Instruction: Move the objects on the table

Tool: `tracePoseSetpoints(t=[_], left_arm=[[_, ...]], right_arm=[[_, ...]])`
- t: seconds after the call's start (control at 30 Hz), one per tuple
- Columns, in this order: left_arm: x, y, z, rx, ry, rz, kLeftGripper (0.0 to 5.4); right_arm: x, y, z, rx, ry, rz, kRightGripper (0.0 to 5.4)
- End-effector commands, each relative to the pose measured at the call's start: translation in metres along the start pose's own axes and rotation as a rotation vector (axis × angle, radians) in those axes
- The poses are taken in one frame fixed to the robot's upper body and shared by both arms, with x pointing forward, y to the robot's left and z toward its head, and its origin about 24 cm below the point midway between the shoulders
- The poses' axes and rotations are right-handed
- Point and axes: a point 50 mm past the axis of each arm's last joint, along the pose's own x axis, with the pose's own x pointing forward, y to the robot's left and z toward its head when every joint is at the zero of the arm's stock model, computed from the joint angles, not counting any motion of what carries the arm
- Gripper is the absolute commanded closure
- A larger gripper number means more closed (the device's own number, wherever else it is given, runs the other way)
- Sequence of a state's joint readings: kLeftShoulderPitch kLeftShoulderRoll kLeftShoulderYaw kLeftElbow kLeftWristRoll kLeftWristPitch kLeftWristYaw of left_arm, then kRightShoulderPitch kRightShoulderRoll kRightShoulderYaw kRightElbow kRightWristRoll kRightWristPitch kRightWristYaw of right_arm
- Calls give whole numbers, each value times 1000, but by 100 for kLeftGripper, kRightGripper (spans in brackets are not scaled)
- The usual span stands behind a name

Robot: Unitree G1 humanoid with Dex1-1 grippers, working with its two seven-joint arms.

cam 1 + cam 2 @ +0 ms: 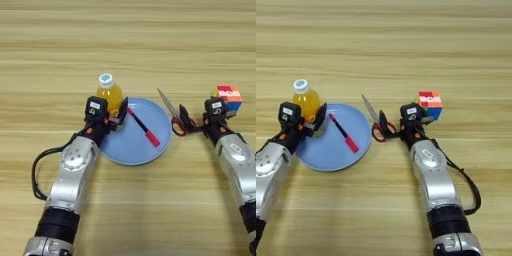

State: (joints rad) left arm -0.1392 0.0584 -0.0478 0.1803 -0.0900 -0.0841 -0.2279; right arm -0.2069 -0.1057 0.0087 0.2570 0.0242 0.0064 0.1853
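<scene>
1. Sitting near the middle of the wooden table [128, 45], the round light-blue plate [125, 147] serves as the landmark for everything else.
2. The red-and-black pen [143, 127] lies on the plate, slanting from its upper-left part down toward its right side, red end lowest.
3. The orange-juice bottle [109, 91] with a white cap is held upright in the left gripper at the plate's upper-left rim.
4. The left gripper [121, 116] is at the plate's upper-left edge, closed on the bottle. Its two black fingers [123, 108] are partly closed over the rim, one standing up next to the bottle's lower right side. They hold the bottle.
5. The red-handled scissors [172, 116] lie on the table just off the plate's right rim, blades pointing up and left, handles nearest the right arm.
6. The right gripper [189, 123] is to the right of the plate at the scissors' handles. Its fingers [183, 115] are parted, one black finger rising by the red loops; a firm grasp is not visible, and contact cannot be judged.
7. The multicoloured puzzle cube [230, 96] rests on the table well right of the plate, just beyond the right gripper's wrist.
</scene>
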Motion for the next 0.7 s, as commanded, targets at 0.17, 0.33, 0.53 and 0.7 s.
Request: tracePoseSetpoints(t=[0.17,0.33,0.53,0.7], left_arm=[[9,14,30,14,-127,41,204],[10,23,38,-6,-163,65,204],[9,36,45,0,-193,114,204],[8,49,49,40,-203,169,204]], right_arm=[[2,0,3,-4,-12,0,0],[3,0,2,-4,-9,2,0],[3,1,2,-4,-7,3,0],[3,2,2,-5,-7,4,0]])
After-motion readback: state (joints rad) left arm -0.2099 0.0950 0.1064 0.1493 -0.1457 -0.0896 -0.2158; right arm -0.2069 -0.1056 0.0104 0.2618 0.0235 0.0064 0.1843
